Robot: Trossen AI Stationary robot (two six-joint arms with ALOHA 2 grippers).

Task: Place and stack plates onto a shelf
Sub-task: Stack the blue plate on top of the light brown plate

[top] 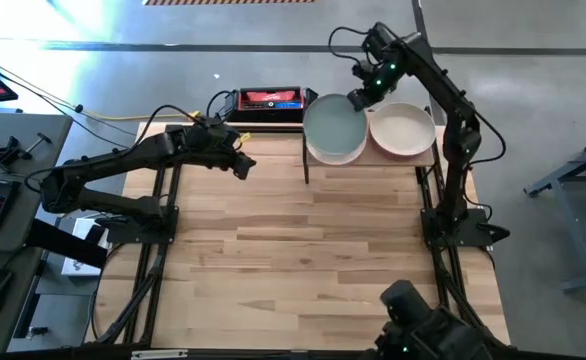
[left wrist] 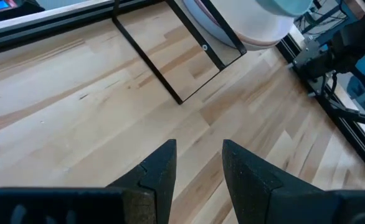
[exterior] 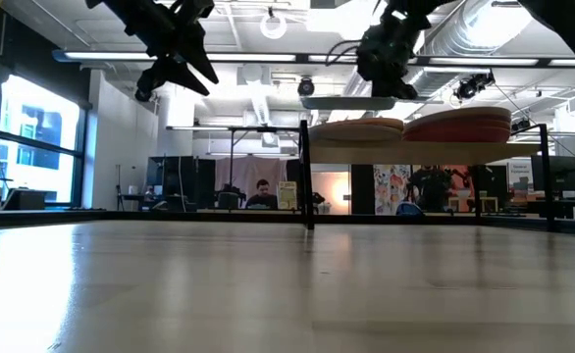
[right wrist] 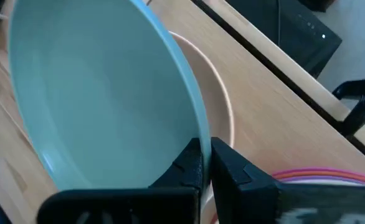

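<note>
Above the shelf (top: pixel 425 158), right gripper (top: pixel 358 97): fingers clamped on the rim of the mint plate (top: pixel 334 131), held just over the stack below it (cream plate on top there). Beside that, a second stack (top: pixel 402 130), orange-red edges showing in the low view. Left gripper (top: pixel 241 165): fingers apart, holding nothing, well clear over the table. Risk, as judged: released off-centre or tilted, the mint plate could slide off its stack or the shelf edge.
</note>
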